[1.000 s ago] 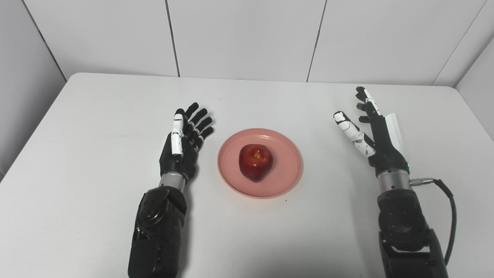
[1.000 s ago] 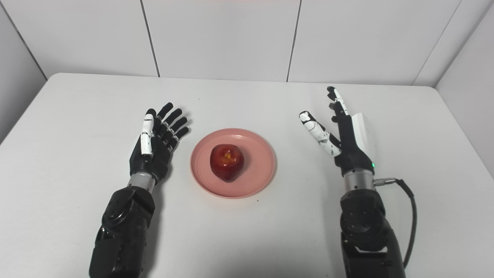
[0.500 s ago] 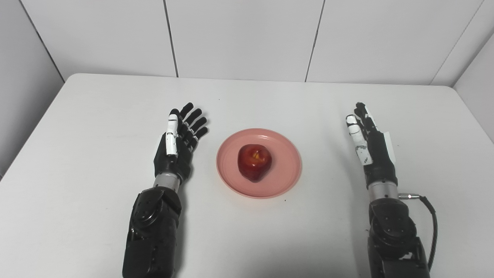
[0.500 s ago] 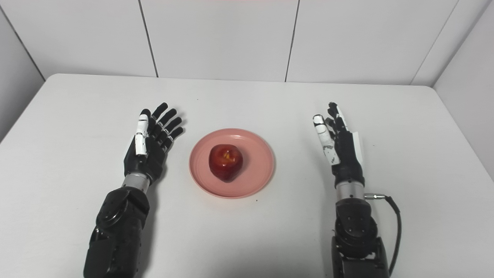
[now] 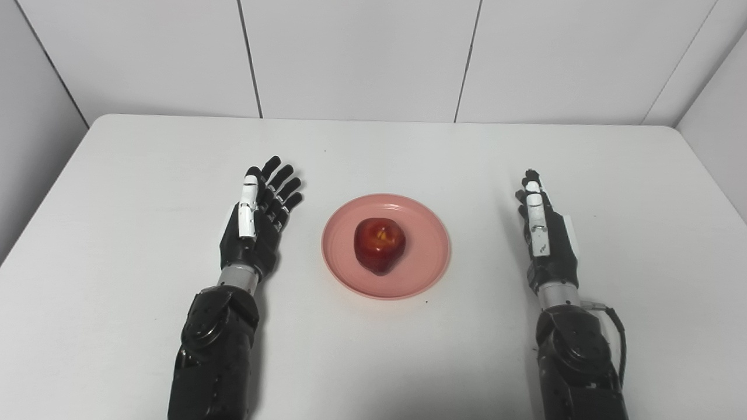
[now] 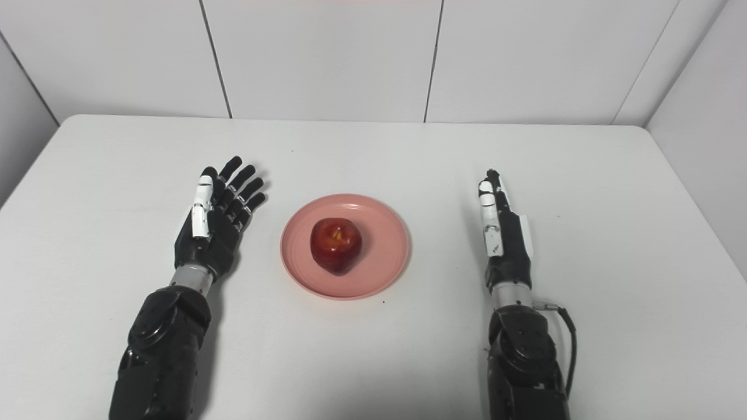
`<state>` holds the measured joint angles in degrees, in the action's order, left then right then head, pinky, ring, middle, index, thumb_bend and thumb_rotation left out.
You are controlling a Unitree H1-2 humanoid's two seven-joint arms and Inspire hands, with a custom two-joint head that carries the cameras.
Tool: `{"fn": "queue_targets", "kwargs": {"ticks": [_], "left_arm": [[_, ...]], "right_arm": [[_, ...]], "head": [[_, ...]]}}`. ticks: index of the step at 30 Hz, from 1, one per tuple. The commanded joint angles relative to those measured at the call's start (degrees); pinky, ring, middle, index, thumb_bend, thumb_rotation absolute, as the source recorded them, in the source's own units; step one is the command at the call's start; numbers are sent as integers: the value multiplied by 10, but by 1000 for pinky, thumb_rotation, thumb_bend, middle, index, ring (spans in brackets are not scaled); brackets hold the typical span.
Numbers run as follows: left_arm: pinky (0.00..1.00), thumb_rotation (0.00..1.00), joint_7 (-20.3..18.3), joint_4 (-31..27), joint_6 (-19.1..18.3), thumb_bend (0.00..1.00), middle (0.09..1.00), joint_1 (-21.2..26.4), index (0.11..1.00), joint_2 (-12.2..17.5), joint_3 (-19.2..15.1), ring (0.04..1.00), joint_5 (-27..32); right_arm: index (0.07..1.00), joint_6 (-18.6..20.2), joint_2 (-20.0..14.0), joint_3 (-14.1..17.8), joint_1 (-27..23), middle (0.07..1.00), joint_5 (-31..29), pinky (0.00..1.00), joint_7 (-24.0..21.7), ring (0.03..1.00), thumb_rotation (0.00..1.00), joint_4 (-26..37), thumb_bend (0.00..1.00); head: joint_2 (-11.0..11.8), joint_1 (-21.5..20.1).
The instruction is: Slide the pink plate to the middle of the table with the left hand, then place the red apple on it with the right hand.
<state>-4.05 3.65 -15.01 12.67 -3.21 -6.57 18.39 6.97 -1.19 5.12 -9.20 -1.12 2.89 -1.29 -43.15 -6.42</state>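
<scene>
In the left eye view I am seeing the red apple (image 5: 379, 244) sitting on the pink plate (image 5: 432, 256) at the middle of the table (image 5: 117, 192). In the right eye view my left hand (image 6: 211, 224) is staying beside the plate with fingers spread, holding nothing; my right hand (image 6: 503, 239) is lying with straight fingers, also empty.

Left hand (image 5: 254, 224): empty, fingers (image 5: 280, 186) spread, palm up.
Right hand (image 5: 548, 239): empty, fingers straight, held edge-on.

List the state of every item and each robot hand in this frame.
pink plate: flat on the table, mid-table, holding the apple
red apple: resting on the plate, ungrasped
left robot hand: open, empty, beside the plate
right robot hand: open, empty, fingers straight, apart from the plate
</scene>
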Motion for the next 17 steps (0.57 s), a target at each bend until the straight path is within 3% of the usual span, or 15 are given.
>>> {"fn": "queue_targets", "kwargs": {"ticks": [1,17], "left_arm": [[931,1000,-10,13,-6,389,925,-7,911,7,6,911,-2],[987,1000,-53,21,9,392,985,-3,966,29,20,979,5]], "right_arm": [[969,-24,4,-5,-19,986,-9,963,-9,971,1000,2,294],[1000,-21,-3,-6,-20,1000,-45,1000,-21,988,1000,-3,277]], "head": [[0,1],[2,8]]}}
